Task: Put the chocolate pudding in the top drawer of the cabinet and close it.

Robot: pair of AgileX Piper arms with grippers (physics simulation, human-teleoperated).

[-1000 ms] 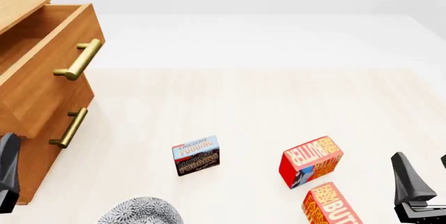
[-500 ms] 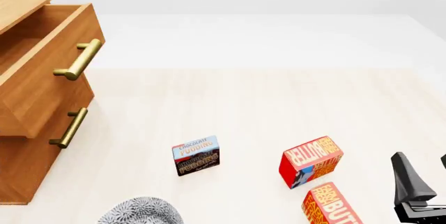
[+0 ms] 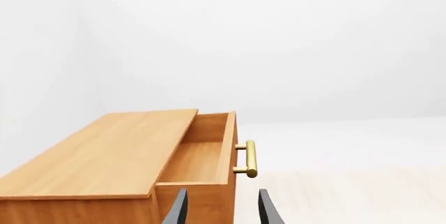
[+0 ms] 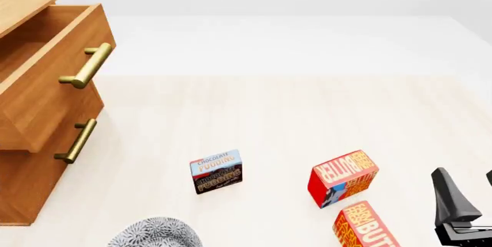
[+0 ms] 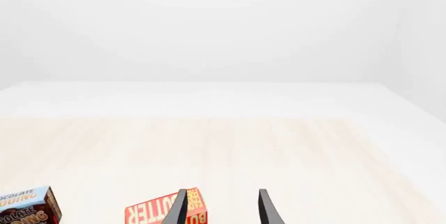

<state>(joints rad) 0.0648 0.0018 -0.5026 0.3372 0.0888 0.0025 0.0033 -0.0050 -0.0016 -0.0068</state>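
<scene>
The chocolate pudding [image 4: 216,171] stands on the table's near middle, a small box with a blue top band and brown lower part; it also shows at the right wrist view's edge [image 5: 24,209]. The cabinet [image 4: 31,160] stands at the far left with its top drawer [image 4: 54,80] pulled out, brass handle [image 4: 86,67] facing right. The left wrist view looks over the cabinet top [image 3: 104,153] into the drawer [image 3: 198,161]. My left gripper [image 3: 221,211] is open and holds nothing; it is outside the front view. My right gripper [image 4: 464,181] is open at the near right, well apart from the pudding.
Two red-orange butter boxes [image 4: 343,178] [image 4: 365,227] lie between the pudding and my right gripper; one butter box [image 5: 156,212] sits just beside a right finger in the wrist view. A grey patterned dish [image 4: 154,234] sits at the front edge. A lower drawer handle [image 4: 77,140] juts out.
The left gripper, seen at the front view's lower left edge a second ago, has left that view. The boxes, drawer and right gripper have not moved.
</scene>
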